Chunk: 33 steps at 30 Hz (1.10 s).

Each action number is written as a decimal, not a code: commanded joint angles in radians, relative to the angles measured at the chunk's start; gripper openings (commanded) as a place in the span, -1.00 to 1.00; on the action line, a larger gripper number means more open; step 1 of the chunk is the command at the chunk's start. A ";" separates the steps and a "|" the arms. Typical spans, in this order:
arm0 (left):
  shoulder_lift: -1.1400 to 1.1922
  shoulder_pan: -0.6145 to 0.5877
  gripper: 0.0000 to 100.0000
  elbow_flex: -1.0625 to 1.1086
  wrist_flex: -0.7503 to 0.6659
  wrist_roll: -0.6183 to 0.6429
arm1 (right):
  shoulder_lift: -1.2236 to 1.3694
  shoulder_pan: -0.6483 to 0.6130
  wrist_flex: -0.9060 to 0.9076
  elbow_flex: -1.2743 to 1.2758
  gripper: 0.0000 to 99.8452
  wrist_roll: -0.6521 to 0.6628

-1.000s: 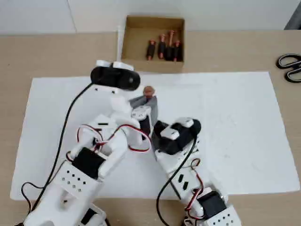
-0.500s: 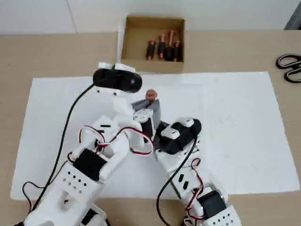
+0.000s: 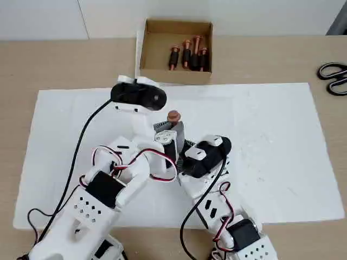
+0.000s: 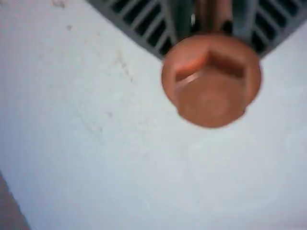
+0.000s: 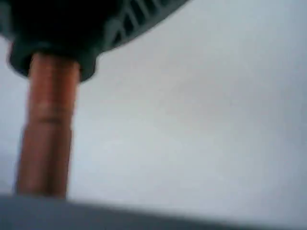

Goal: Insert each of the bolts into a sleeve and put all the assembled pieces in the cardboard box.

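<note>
The bolt [image 3: 173,116] stands upright over the white sheet [image 3: 271,141], copper head upward, just short of the cardboard box [image 3: 157,46]. My left gripper [image 4: 211,14] is closed on its shank right under the head, with a grey ribbed finger on either side. Further down, the bare shank runs into a black sleeve [image 5: 48,48], and my right gripper [image 5: 72,28] is closed on that sleeve, though the view is too blurred to show how far the bolt is seated. In the box lie four assembled pieces [image 3: 188,54] side by side, copper bolts in black sleeves, gathered toward one wall. The sheet covers the middle of the wooden table [image 3: 65,59]. Scissors [image 3: 333,76] rest at the table's right side, well apart.
</note>
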 commanded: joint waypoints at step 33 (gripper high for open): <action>-0.032 0.002 -0.55 -0.013 0.089 -0.032 | -0.016 -0.001 0.001 0.009 -0.99 -0.008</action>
